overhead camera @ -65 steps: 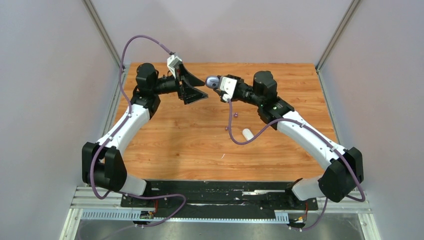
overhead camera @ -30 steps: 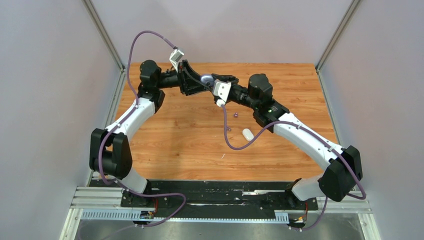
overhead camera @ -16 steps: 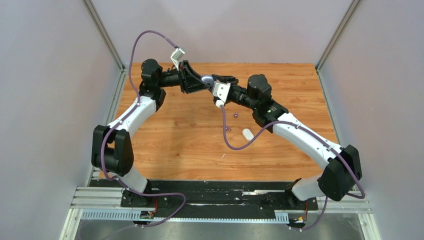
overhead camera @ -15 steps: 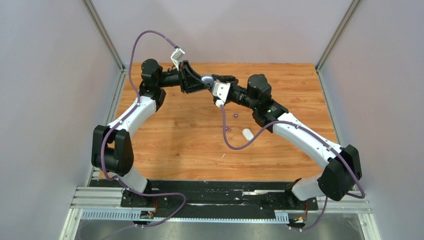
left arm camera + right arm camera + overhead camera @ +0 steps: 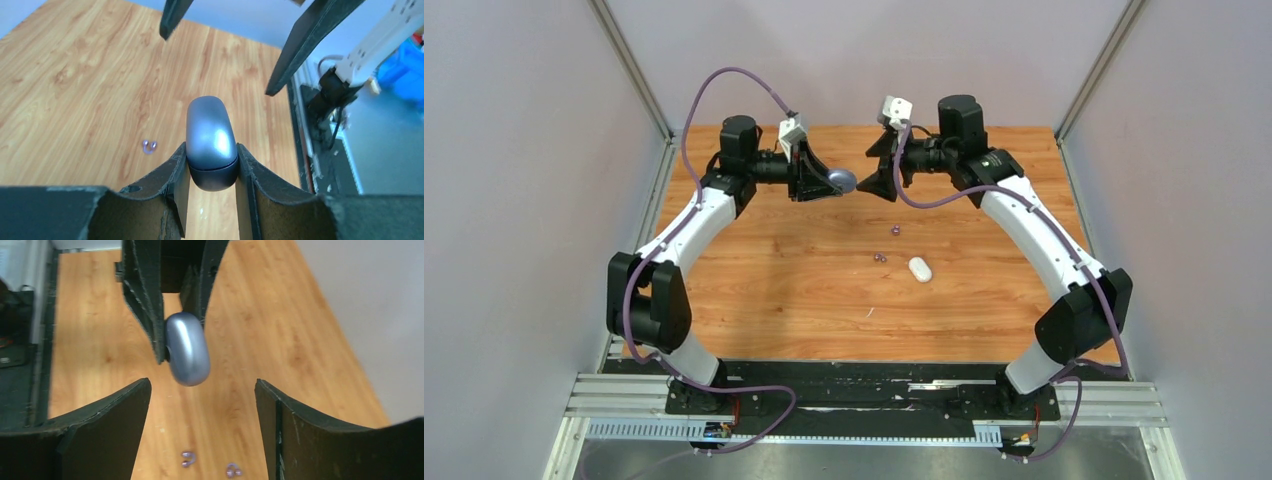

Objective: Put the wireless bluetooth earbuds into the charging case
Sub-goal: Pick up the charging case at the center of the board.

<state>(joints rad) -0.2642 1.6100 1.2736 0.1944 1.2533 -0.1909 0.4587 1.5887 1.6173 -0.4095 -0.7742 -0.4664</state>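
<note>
Step in hand, by my read: getting the case ready, no bud inserted yet; left hand [image 5: 829, 182] is clenched on the purple-grey case [image 5: 841, 180], gripping it at its darker end and holding it in the air over the far part of the counter [image 5: 984, 320]; left wrist view shows the case wedged between both fingers [image 5: 175, 170], rounded end sticking out forward; right hand [image 5: 876, 170] faces it, near but apart, jaws spread wide, grasping nothing; right wrist view confirms a gap between its fingers and the case.

Purple earbuds [image 5: 894, 230] lie on the counter below and between the two hands, a second purple cluster [image 5: 879, 257] just nearer; white case [image 5: 919, 268] lies beside them, untouched; all well apart from the held case.

Next move probably calls for opening the held case: lid looks closed, a seam shows in the left wrist view; the free right hand would need a careful pinch on the smooth rounded shell, slip risk is real; then picking a tiny bud off the counter needs a fine grip.

Hard to make out: whether each purple cluster is one bud or two; white buds not clearly seen, only a white speck [image 5: 869, 312] nearer the bases, cannot tell what it is; hinge side of the held case hidden by the fingers; whether the white case is open or shut.
</note>
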